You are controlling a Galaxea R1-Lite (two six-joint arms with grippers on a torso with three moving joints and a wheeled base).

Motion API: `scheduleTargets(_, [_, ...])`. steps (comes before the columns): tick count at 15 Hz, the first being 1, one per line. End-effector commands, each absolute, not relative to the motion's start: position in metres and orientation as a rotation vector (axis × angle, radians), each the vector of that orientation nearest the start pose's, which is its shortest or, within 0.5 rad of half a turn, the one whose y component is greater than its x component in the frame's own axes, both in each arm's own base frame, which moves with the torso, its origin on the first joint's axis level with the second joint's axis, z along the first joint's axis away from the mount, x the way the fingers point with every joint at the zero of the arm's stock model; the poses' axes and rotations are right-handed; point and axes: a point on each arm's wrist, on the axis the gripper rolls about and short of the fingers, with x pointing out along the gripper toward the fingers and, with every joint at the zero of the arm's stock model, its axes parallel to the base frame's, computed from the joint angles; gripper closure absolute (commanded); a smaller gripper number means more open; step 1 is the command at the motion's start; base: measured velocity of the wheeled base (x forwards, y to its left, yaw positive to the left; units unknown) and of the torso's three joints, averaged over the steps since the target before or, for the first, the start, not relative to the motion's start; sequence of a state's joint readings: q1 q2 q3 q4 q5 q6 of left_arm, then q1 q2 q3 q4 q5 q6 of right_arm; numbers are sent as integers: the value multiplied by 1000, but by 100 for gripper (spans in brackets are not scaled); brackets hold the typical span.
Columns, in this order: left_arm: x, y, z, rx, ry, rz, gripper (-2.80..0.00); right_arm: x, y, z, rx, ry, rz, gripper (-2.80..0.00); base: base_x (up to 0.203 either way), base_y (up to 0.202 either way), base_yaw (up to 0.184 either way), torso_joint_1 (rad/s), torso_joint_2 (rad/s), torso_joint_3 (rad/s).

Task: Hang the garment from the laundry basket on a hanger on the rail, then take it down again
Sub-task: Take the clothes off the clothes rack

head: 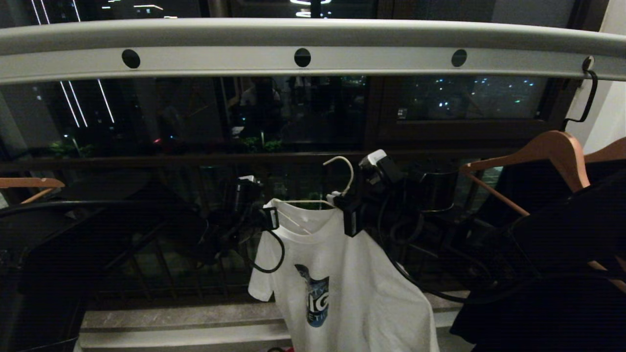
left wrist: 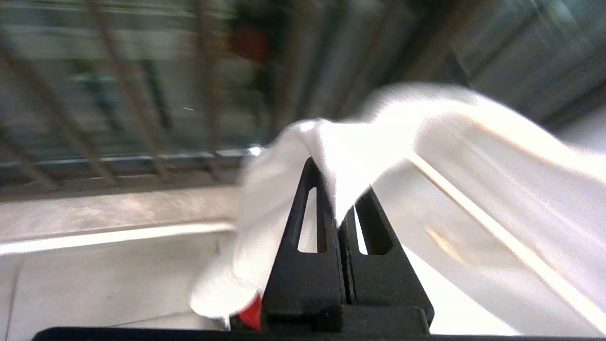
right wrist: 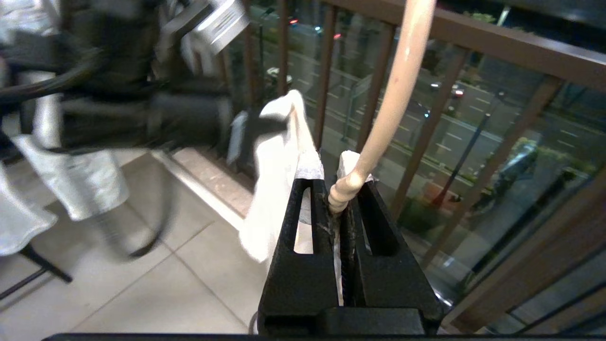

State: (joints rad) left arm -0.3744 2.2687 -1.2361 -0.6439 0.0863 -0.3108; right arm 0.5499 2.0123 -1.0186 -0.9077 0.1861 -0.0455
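Your right gripper (right wrist: 341,208) is clenched on the hanger (head: 337,183) neck, well below the rail (head: 313,49). Your left gripper (left wrist: 338,213) pinches the T-shirt (head: 342,283) shoulder. The hook points up; the rail lies straight above.

The white T-shirt (head: 342,274), blue print on its chest, hangs on the thin white wire hanger (head: 313,201), well below the rail (head: 303,57). The hanger's hook (head: 342,168) points up, free of the pale grey rail with its round holes.
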Motion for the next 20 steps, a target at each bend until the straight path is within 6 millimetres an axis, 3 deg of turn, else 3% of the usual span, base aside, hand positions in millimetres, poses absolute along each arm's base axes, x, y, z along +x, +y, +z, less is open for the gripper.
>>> scheduleTargets(1, [399, -158, 84, -160, 441, -313, 0, 331, 206, 159, -49, 62, 726, 0, 0, 0, 0, 0, 0, 0])
scheduleTargets(3, [403, -156, 86, -160, 426, -310, 0, 331, 206, 160, -36, 57, 723, 0, 0, 0, 0, 0, 0, 0])
scheduleTargets(6, [419, -122, 108, -232, 358, -254, 0, 330, 205, 160, -36, 59, 723, 0, 0, 0, 0, 0, 0, 0])
scheduleTargets(9, [429, -104, 122, -372, 353, -295, 0, 330, 205, 159, -36, 60, 725, 0, 0, 0, 0, 0, 0, 0])
scheduleTargets(16, [462, -100, 111, -503, 358, -198, 0, 326, 207, 159, -37, 65, 735, 0, 0, 0, 0, 0, 0, 0])
scheduleTargets(20, [470, -100, 118, -538, 300, -129, 0, 313, 218, 156, -45, 81, 780, 0, 0, 0, 0, 0, 0, 0])
